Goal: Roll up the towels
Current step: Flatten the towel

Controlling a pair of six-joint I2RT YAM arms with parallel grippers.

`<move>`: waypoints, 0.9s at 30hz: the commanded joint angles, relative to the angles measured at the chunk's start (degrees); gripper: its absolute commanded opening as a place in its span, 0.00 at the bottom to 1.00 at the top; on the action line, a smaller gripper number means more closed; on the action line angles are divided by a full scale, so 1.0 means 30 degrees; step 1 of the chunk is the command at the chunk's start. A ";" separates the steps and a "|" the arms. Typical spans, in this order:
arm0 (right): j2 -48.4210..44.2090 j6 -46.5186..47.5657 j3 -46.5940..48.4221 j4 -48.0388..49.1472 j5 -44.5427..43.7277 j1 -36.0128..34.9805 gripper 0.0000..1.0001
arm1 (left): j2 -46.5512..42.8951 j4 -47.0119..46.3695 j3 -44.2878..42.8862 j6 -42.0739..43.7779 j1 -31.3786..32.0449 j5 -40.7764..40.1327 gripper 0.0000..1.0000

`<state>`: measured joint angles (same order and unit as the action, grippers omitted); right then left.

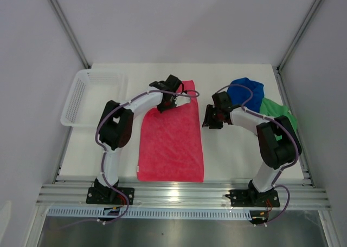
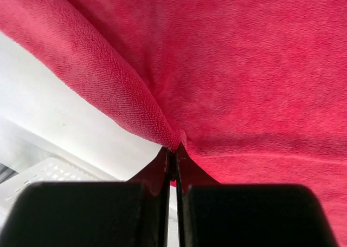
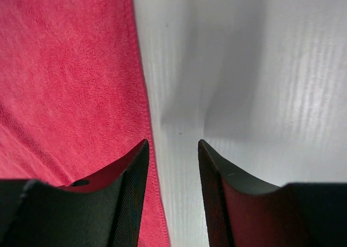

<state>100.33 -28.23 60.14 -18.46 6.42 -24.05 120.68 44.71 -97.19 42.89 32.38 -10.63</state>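
A pink-red towel lies flat in the middle of the table, its far end lifted. My left gripper is at the towel's far left part, shut on a pinched fold of the pink-red towel right at my left gripper's tips. My right gripper stands open beside the towel's right edge. In the right wrist view my right gripper has one finger over the towel's hem and the other over bare table, with nothing between them. A crumpled blue towel and a green towel lie at the far right.
A white mesh basket stands at the far left of the table; a corner of the basket shows in the left wrist view. The blue and green towels lie close behind the right arm. Metal rails run along the table's near edge.
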 commanded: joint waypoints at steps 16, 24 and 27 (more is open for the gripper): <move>-0.3180 -0.1226 -0.2204 0.1055 0.0029 0.1806 0.50 | -0.2140 0.4545 -0.0585 -0.2959 0.2244 0.5211 0.59; -0.3854 -0.0991 -0.2351 0.0674 -0.0234 0.2158 0.48 | -0.1420 0.3029 -0.5590 -0.7379 -0.1470 0.7473 0.55; -0.3972 -0.1020 -0.2410 0.0645 -0.0263 0.2187 0.47 | 0.0984 0.3898 -0.8949 -0.8204 -0.1974 0.6158 0.52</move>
<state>90.85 -31.46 53.32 -16.58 6.50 -17.85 118.56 56.42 -115.39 24.84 29.28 9.17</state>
